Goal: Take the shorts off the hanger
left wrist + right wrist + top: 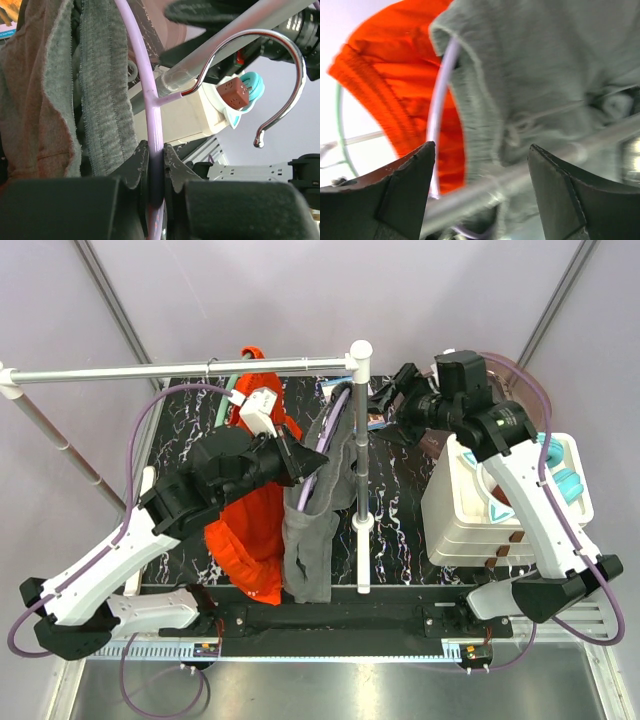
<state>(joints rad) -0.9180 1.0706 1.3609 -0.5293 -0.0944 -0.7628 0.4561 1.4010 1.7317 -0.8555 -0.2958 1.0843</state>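
Note:
The grey shorts [310, 540] hang on a lavender hanger [336, 418] beside the rack's upright post [360, 490]. The orange-red shorts [250, 530] hang to their left on a green hanger [231, 397]. My left gripper [308, 462] is shut on the lavender hanger's arm [156, 150]; the grey shorts [100, 90] and the hanger's chrome hook [285, 60] show in that wrist view. My right gripper [382, 405] is open and empty by the post's top. Its wrist view looks between open jaws [480, 147] at grey shorts [545, 65], orange-red shorts [395, 65] and the lavender hanger [437, 100].
The rack's horizontal bar [180, 370] runs left from the post. A white bin [470, 510] holding teal items stands on the right, under my right arm. The black marbled mat [400, 530] lies under the rack.

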